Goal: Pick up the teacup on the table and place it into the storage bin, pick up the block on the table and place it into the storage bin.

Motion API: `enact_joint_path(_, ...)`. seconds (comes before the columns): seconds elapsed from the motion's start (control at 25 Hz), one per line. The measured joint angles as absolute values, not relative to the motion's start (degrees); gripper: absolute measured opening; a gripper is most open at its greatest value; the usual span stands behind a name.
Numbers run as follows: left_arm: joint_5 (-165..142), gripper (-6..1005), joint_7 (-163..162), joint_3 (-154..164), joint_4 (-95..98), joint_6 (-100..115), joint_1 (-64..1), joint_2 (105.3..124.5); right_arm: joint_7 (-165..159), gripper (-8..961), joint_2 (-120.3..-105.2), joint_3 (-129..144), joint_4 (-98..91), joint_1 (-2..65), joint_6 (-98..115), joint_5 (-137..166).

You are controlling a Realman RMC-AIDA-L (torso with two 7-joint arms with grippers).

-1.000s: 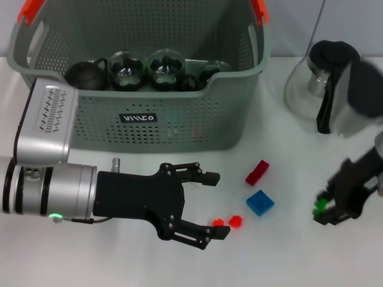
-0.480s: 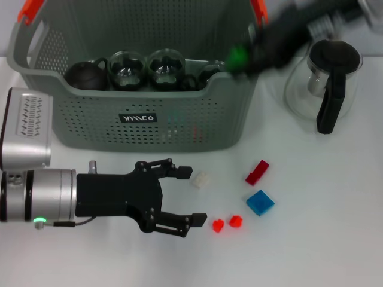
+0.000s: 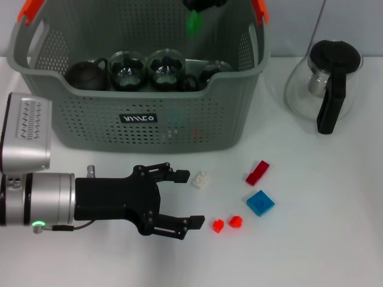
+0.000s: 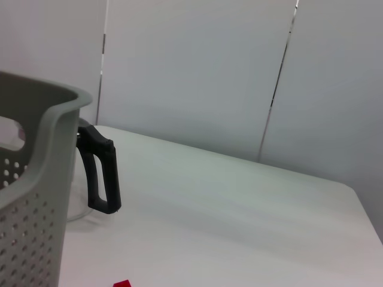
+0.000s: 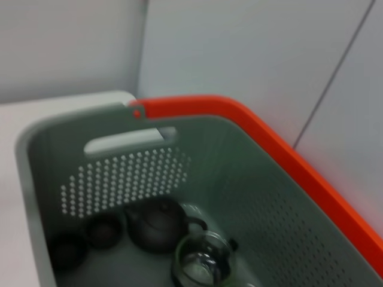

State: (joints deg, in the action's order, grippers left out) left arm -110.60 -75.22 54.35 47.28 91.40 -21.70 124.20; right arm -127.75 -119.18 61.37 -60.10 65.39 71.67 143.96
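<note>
The grey-green storage bin (image 3: pixel 179 128) stands at the back of the table. It holds a dark teapot (image 3: pixel 85 74), glass cups (image 3: pixel 127 69) and small dark teacups (image 3: pixel 190 82). Only the tip of my right gripper (image 3: pixel 202 5) shows, at the view's top edge above the bin, with a green block (image 3: pixel 192 24) right under it. The right wrist view looks down into the bin (image 5: pixel 119 173) at the teapot (image 5: pixel 158 224). My left gripper (image 3: pixel 184 199) is open and empty, low over the table in front of the bin, beside a white block (image 3: pixel 200 179).
A red block (image 3: pixel 257 172), a blue block (image 3: pixel 260 202) and two small red blocks (image 3: pixel 218 225) lie right of the left gripper. A glass pitcher with black lid (image 3: pixel 323 84) stands at the back right; its handle (image 4: pixel 102 173) shows in the left wrist view.
My right arm has swung from the table's right side up over the bin, carrying the green block. My left gripper has drawn back leftward, uncovering the white block.
</note>
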Motion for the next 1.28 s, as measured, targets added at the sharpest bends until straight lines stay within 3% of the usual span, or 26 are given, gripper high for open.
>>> enact_joint_path(0.16, -110.61, 951, -75.22, 54.06, 47.29, 91.54, -21.68, 124.18, -127.65, 466, -119.77, 62.65, -63.47, 63.36, 71.77, 144.47)
enact_joint_path(0.36, -110.6, 951, -75.2, 54.05, 47.38, 91.82, -21.96, 124.11, -128.81, 710, -119.65, 62.09, -77.07, 56.51, 81.42, 137.94)
enact_joint_path(0.48, -110.6, 951, -75.01, 54.05, 47.3, 91.83, -22.02, 124.1, -131.68, 927, -118.82, 61.16, -85.33, 51.06, 90.83, 134.22)
enact_joint_path(0.68, -111.88, 951, -74.54, 54.05, 47.49, 91.8, -22.01, 124.1, -131.26, 938, -118.33, 60.8, -90.39, 43.92, 105.57, 132.71)
enact_joint_path(0.92, -112.72, 951, -72.78, 54.05, 46.74, 90.98, -22.07, 124.1, -129.92, 940, -119.94, 62.51, -86.55, 38.03, 107.55, 140.54)
enact_joint_path(1.28, -112.76, 951, -72.0, 54.05, 46.58, 90.88, -22.34, 124.1, -129.57, 941, -120.08, 65.82, -59.73, 44.12, 86.51, 146.84)
